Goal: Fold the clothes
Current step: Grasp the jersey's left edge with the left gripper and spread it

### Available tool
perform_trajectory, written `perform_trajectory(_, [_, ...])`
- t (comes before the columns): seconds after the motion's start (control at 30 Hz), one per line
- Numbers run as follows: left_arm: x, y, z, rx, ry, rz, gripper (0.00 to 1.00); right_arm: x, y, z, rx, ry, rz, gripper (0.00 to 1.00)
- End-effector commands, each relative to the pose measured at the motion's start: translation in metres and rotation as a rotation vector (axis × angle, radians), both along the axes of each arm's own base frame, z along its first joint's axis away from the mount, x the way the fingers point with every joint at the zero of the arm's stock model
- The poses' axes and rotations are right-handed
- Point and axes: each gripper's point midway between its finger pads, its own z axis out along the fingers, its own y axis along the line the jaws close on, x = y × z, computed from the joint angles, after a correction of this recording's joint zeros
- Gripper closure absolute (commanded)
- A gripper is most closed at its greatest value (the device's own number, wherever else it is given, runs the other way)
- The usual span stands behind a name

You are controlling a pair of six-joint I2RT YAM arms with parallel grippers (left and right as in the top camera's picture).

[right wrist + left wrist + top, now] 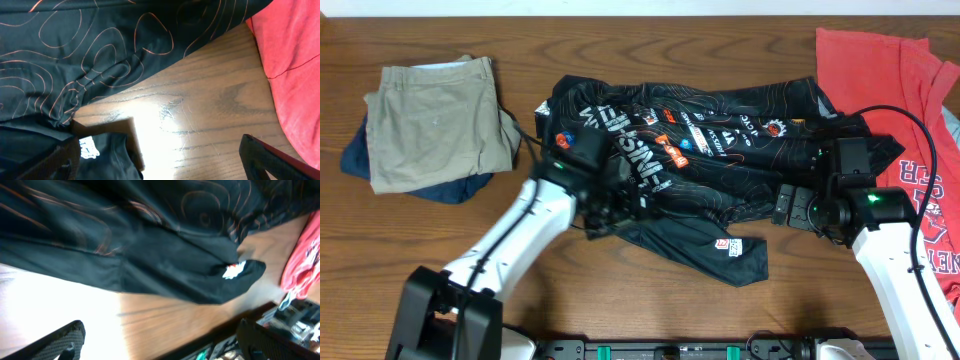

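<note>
**Left side of table.** A pair of khaki shorts (432, 122) lies folded on a navy garment (405, 172), on the wooden table (650, 300). The stack lies well apart from both grippers.

**Left arm.** The left gripper (620, 203) sits over the left part of the black jersey (720, 135), in front of its white lettering. In the left wrist view the two fingers (60, 341) stand at opposite edges of the picture. The jaws are spread wide and nothing is pinched between them. Black fabric and bare wood lie beneath.

**Centre.** The black jersey lies crumpled and unfolded across the middle of the table, between the shorts and the red T-shirt (895, 80). One flap, carrying a small white logo patch (725, 243), extends toward the front edge.

**Right arm.** The right gripper (795, 207) hangs just beside the right lower edge of the jersey. In the right wrist view its fingers (272, 157) are far apart. The jaws are spread and hold nothing; the table surface and a corner of the jersey show between them.

**Right side of table.** The red T-shirt, with grey print, lies at the right edge and touches the jersey's right end.
</note>
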Motion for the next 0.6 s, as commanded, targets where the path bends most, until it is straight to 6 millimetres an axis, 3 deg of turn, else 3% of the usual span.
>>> perform_trajectory(0.0, [-0.018, -0.011, -0.022, 0.059, 0.124, 0.14, 0.03, -0.001, -0.007, 0.002, -0.006, -0.007, -0.038, 0.01])
perform_trajectory(0.33, [-0.023, -0.035, -0.048, 0.202, -0.024, 0.155, 0.02, -0.006, -0.008, 0.001, -0.007, 0.013, -0.037, 0.01])
perform_trajectory(0.57, [-0.035, -0.044, -0.074, 0.271, 0.034, 0.216, 0.02, -0.009, -0.008, 0.0, -0.008, 0.026, -0.037, 0.01])
